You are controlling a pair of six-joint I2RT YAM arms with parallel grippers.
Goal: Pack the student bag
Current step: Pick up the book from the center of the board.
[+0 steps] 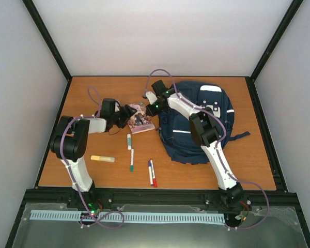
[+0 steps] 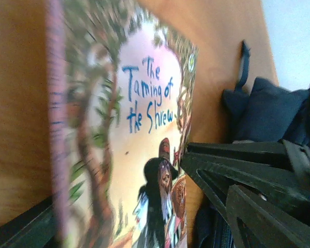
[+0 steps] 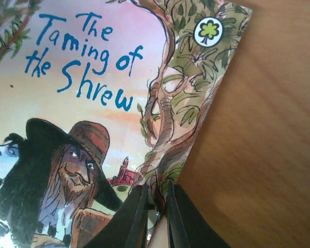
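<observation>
From above, the large navy blue fabric student bag [image 1: 182, 140] with a thin white stripe lies flat on the right half of the brown wooden table [image 1: 93, 93], the right arm reaching across it. Just left of the bag sits a small pink-covered paperback book [image 1: 142, 123], with the right gripper [image 1: 151, 107] at its far right corner and the left gripper [image 1: 125, 114] at its left side. The right wrist view shows the grip: both fingers are pressed together on the book's edge, clamping the cover titled "The Taming of the Shrew". The left wrist view shows those black fingers biting that edge, with the bag's dark fabric behind. Of the left gripper it shows both dark fingers, one in each lower corner; its jaws stand wide apart, and whether they touch the book cannot be told. Only the overhead view shows a yellow marker [image 1: 102, 158], a white stick [image 1: 128, 141], a green-tipped pen [image 1: 132, 160] and two more pens [image 1: 151, 173] lying nearer the arm bases.
</observation>
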